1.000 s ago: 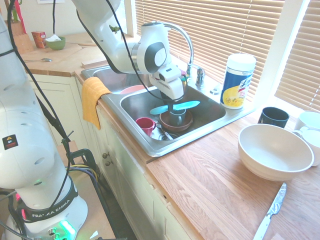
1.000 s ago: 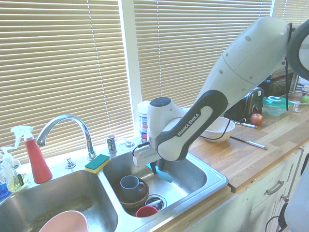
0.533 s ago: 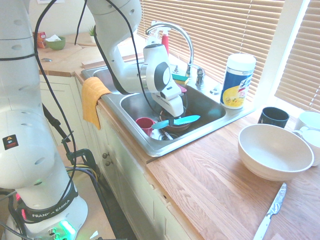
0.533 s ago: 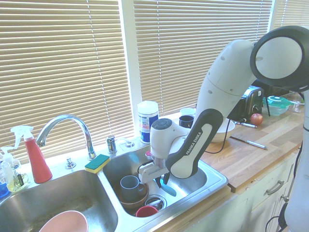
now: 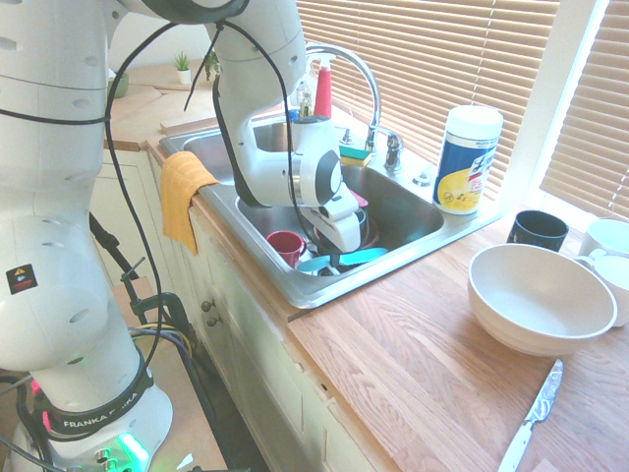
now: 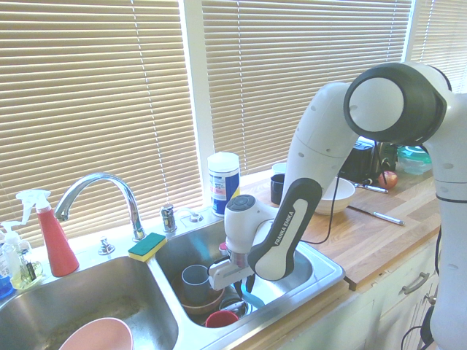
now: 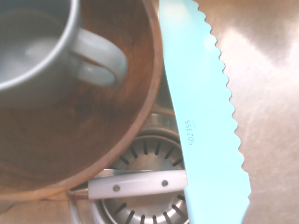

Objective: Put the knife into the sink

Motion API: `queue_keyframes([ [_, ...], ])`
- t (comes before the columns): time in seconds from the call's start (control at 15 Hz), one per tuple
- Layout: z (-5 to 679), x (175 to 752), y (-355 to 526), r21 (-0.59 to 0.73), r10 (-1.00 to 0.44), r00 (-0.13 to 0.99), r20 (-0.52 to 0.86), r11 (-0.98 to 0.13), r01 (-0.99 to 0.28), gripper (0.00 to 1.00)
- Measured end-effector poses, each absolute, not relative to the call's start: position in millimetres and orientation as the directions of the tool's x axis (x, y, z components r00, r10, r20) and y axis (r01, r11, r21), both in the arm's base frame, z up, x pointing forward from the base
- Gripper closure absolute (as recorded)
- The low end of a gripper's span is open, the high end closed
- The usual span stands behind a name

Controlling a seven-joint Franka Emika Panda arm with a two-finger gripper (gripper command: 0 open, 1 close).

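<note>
The turquoise knife is level and low inside the right basin of the steel sink, beside the drain. My gripper is shut on its middle, with the ends sticking out on both sides. From the other side, the gripper is deep in the sink with the knife just under it. In the wrist view the serrated blade lies next to a wooden bowl holding a grey mug, above the drain.
A red cup and a white-handled utensil are in the same basin. A yellow towel hangs over the sink's front. A wipes canister, black mug, white bowl and silver knife sit on the counter.
The arm has come down with the knife, from above the wooden bowl to low in the basin near the drain. The grip has stayed shut.
</note>
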State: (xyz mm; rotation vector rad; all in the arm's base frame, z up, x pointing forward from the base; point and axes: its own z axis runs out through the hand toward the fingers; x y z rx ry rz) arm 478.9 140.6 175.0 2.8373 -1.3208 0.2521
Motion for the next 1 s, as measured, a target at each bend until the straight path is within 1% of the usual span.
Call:
queue_keyframes([
  [0.13,163.5,480.8,139.3,-0.058,-0.766,0.630,0.132,-0.640,-0.766,1.00],
  [0.2,158.7,480.3,139.3,-0.052,-0.767,0.630,0.126,-0.639,-0.767,0.00],
  [1.0,147.3,487.8,140.6,-0.043,-0.772,0.626,0.115,-0.633,-0.773,0.00],
])
